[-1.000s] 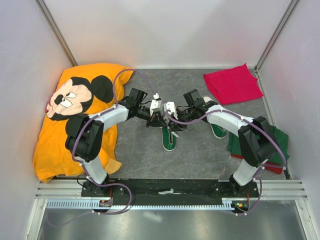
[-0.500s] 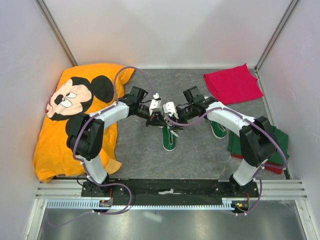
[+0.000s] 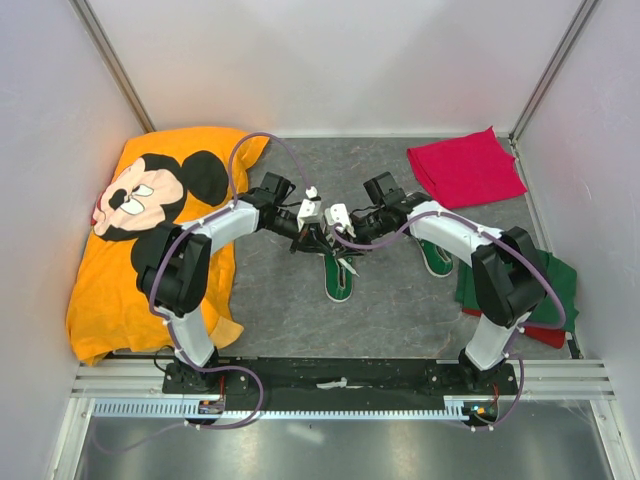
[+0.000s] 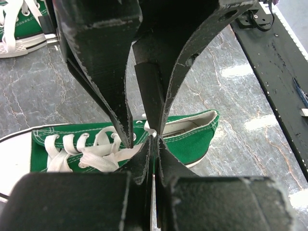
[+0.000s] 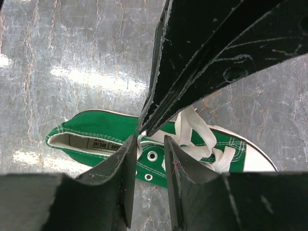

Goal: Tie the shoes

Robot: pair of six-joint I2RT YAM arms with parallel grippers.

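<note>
One green shoe (image 3: 338, 278) lies mid-table, heel toward the near edge, with white laces (image 4: 91, 153). The second shoe (image 3: 437, 260) lies to its right, partly under the right arm; it also shows in the left wrist view (image 4: 19, 26). My left gripper (image 3: 322, 238) (image 4: 155, 142) hovers over the first shoe's tongue, shut on a thin white lace end. My right gripper (image 3: 346, 240) (image 5: 150, 140) faces it tip to tip, jaws a little apart, with the shoe's eyelets and a bit of lace showing in the gap. The first shoe (image 5: 101, 139) lies just below both.
An orange Mickey Mouse cloth (image 3: 150, 220) covers the left side. A red cloth (image 3: 465, 168) lies at the back right. A folded green cloth (image 3: 550, 282) lies at the right edge. A black rail (image 3: 340, 375) runs along the near edge. Walls close in on three sides.
Both grippers have barely moved and stay tip to tip over the shoe. The shoes have not moved.
</note>
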